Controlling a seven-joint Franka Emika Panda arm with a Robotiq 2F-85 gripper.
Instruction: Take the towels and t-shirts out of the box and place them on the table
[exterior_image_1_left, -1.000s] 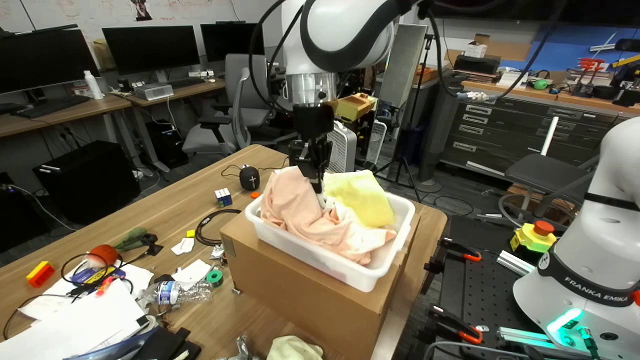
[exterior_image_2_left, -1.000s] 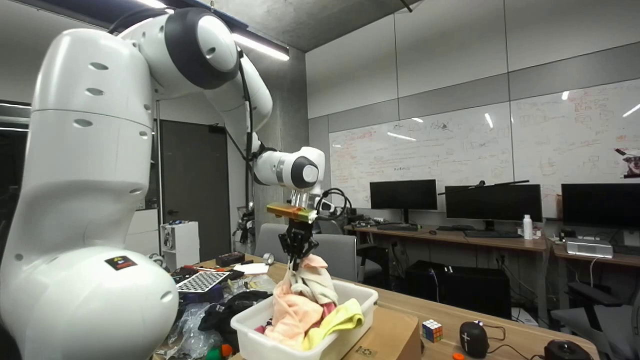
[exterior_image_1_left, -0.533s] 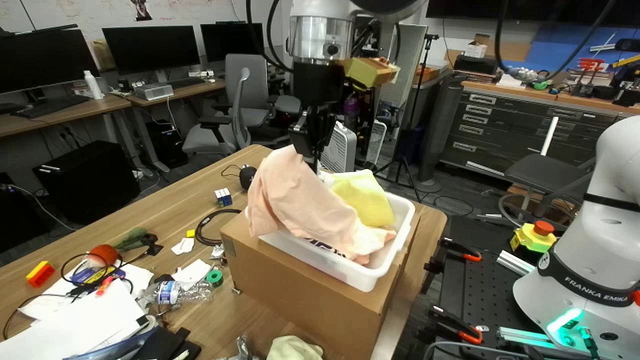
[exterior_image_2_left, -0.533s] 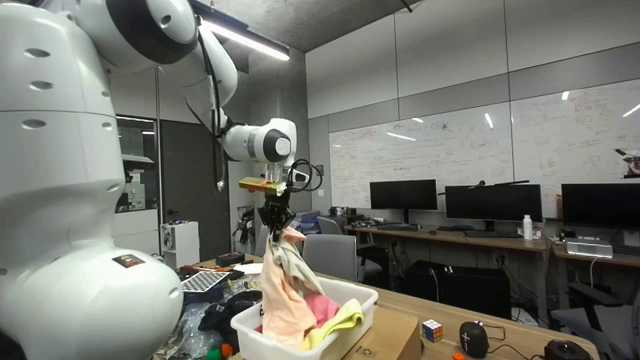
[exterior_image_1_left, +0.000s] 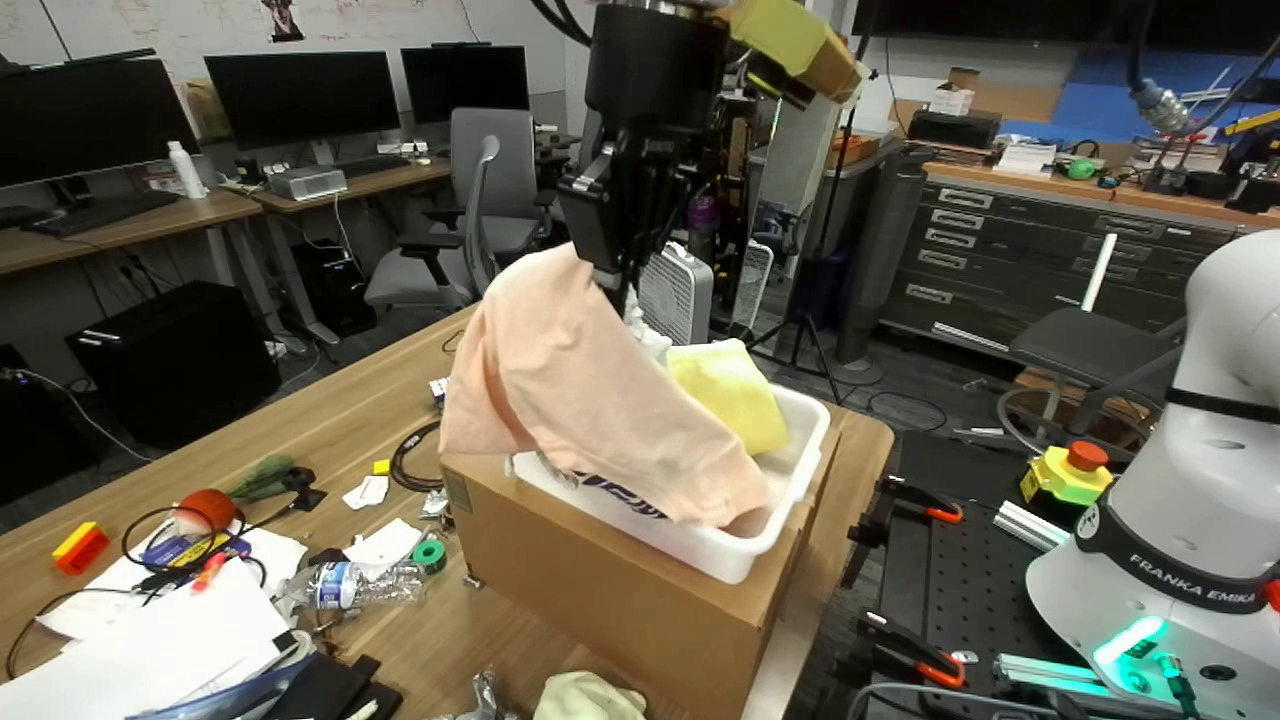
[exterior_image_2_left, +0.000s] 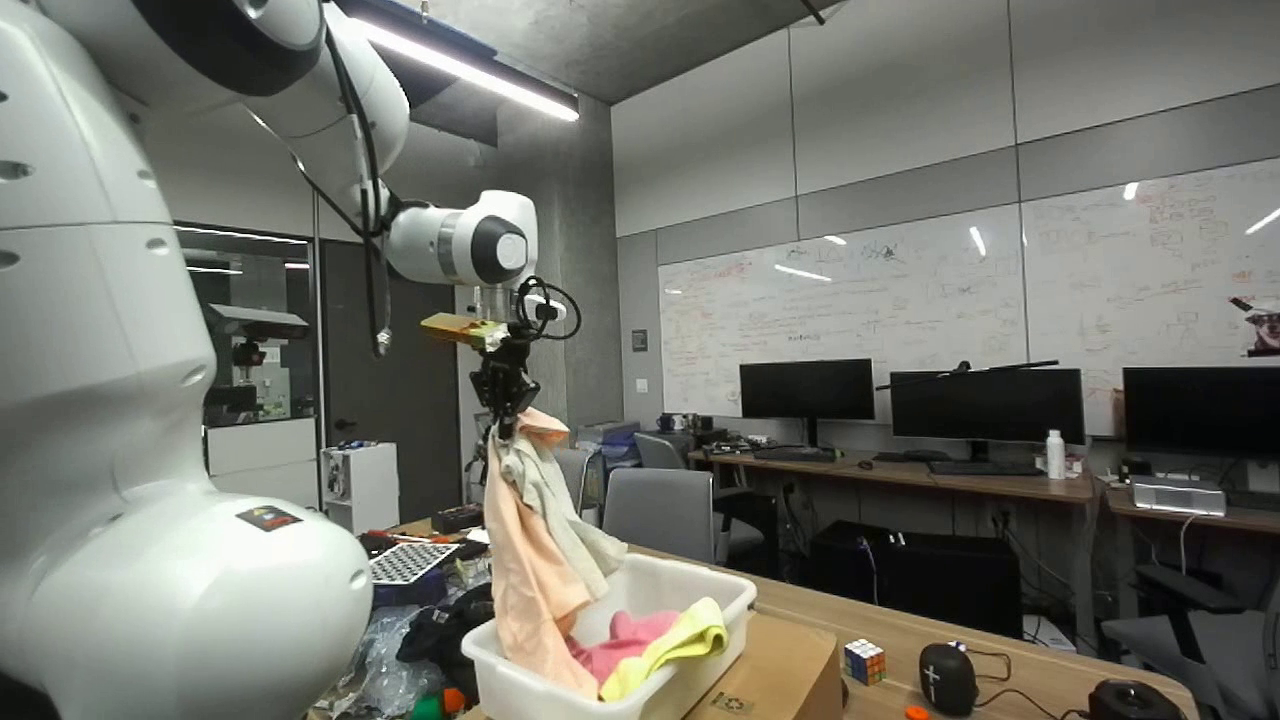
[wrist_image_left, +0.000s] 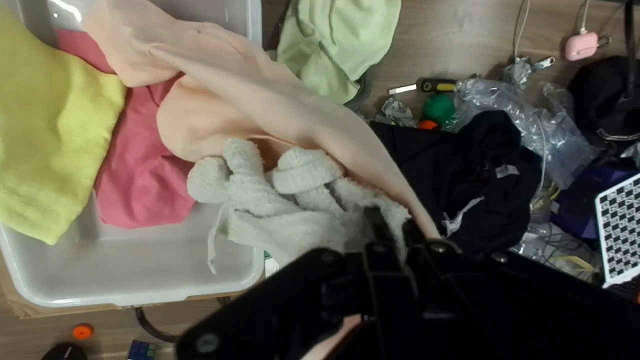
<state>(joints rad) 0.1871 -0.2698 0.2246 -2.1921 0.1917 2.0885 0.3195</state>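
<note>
Gripper (wrist_image_left: 394, 225) clamped on peach cloth (exterior_image_1_left: 580, 370) and white terry towel (wrist_image_left: 295, 220) together; towel hangs free, peach lower end seems lying in white tub (exterior_image_1_left: 735, 560). Should handle light, limp, not fragile. In tub, yellow towel (wrist_image_left: 55, 130), pink cloth (wrist_image_left: 145, 185): better to pinch raised folds.

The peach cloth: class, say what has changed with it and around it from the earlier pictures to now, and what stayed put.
The peach cloth has been lifted higher by the tool, which rose and shifted leftward in an exterior view; the white cloth rose with it. More of the pink cloth shows. Nothing was newly taken or let go. The yellow cloth, white tub and cardboard box stayed.
</note>
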